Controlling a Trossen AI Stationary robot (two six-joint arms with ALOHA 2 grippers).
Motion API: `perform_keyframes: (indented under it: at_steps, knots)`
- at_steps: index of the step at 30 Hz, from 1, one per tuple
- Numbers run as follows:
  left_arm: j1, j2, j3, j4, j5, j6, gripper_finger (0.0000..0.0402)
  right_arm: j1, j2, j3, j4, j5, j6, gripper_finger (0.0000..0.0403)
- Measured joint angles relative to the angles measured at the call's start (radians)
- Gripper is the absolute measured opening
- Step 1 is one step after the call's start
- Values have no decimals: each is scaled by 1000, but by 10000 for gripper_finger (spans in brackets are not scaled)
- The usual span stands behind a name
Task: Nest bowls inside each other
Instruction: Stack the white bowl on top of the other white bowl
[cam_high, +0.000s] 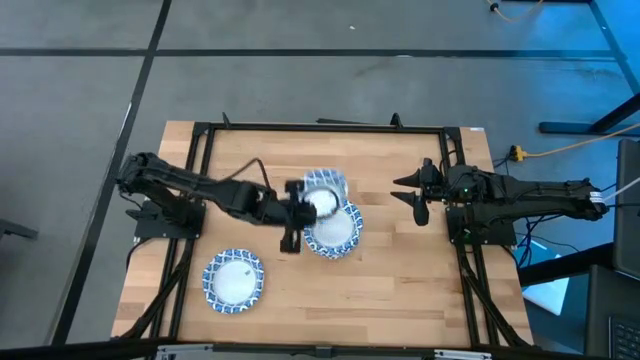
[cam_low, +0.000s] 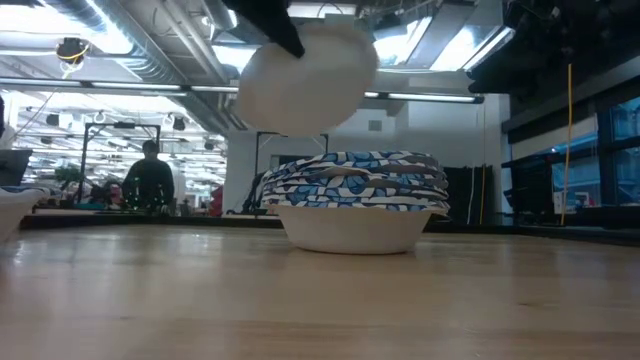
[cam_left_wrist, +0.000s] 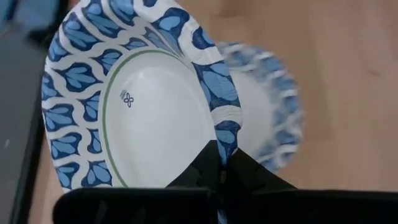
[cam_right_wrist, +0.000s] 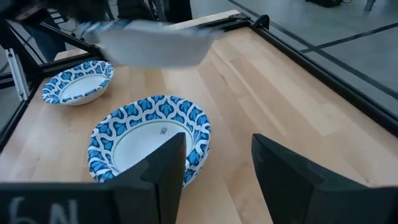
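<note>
Near the middle of the high view, left gripper clamped on the rim of a lifted bowl, held clear of the table, above and just beside the stack of nested bowls. Seen from the low view as a pale underside hanging over the patterned stack, not touching. Pinched at the blue rim between dark fingers in the left wrist view. Toward the lower left of the high view, one single bowl, well apart. At right centre, right gripper parked with fingers spread, grasping nothing.
</note>
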Motion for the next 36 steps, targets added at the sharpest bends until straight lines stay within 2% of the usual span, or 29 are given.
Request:
perform_keyframes:
  at_steps: [4,11,18,23,33,36]
  knots:
    - [-40,52,0,95,42,85,0,-2,0,0,0,17,-13,184]
    - [-39,141,0,163,89,95,0,-29,0,0,-2,29,-8,184]
    - [-23,217,0,162,99,48,0,-30,0,0,-3,18,-6,184]
    - [5,249,0,153,150,-8,2,-30,0,0,-18,-5,-5,184]
    - [25,254,0,144,164,-71,26,-30,0,0,-96,-10,-5,184]
    - [28,254,0,144,164,-132,35,-30,0,0,-116,-10,-5,184]
